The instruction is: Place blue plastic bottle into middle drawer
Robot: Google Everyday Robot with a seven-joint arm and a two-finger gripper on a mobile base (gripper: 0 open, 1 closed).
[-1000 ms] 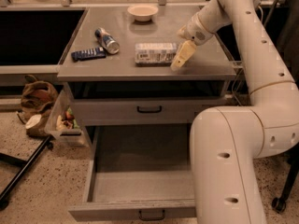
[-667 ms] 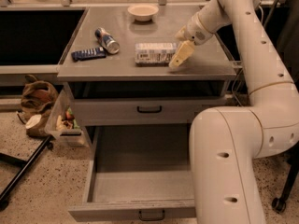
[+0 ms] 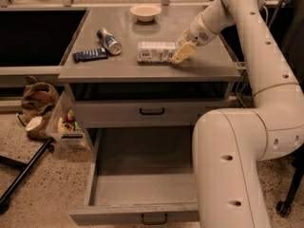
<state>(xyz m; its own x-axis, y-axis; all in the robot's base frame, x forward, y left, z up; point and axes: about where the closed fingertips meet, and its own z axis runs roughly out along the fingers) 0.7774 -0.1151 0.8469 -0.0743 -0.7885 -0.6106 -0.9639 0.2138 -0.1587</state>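
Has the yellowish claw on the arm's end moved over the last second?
Yes, slightly. Against the white bowl, the gripper has edged left across the cabinet top, closing on the right end of the blue plastic bottle.

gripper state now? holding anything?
Gripper: at the right end of the bottle lying on the cabinet top; open, shut or holding cannot be told.

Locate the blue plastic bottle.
Upper centre of the camera view: the blue plastic bottle lies on the cabinet top between the can and the gripper.
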